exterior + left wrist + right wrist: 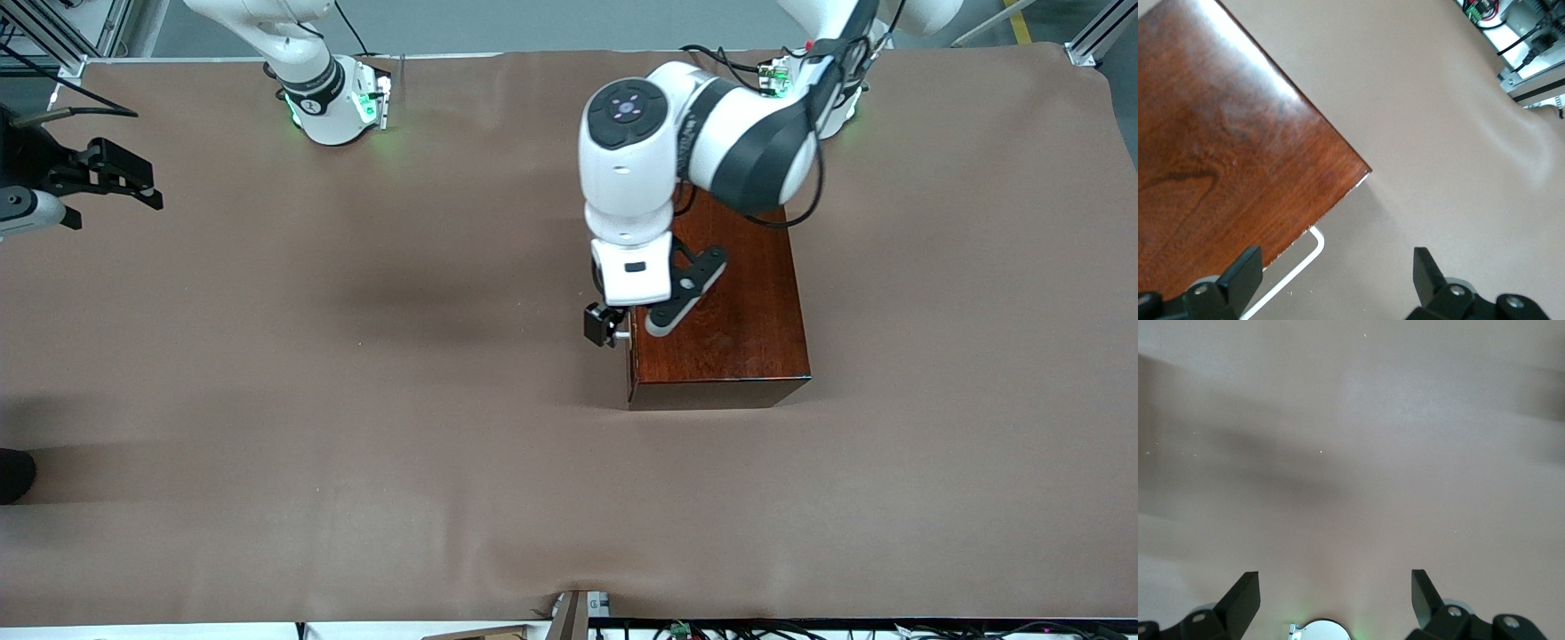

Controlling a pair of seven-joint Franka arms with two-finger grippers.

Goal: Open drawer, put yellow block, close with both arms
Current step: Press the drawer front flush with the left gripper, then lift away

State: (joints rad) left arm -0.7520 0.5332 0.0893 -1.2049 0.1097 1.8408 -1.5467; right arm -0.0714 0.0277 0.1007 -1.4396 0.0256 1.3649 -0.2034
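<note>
The drawer [633, 356] sits closed in the dark wooden box [738, 311], its white handle [1295, 267] between the spread fingers of the left gripper [609, 327] – the right gripper [116, 178] waits wide open over the worktop's [356, 400] right-arm end

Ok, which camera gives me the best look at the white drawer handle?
The left wrist view: the white handle shows as a bent bar sticking out below the edge of the wooden box, between the open fingers of the left gripper. The front view shows only a sliver of it by that gripper. The right wrist view doesn't show it at all.
</note>
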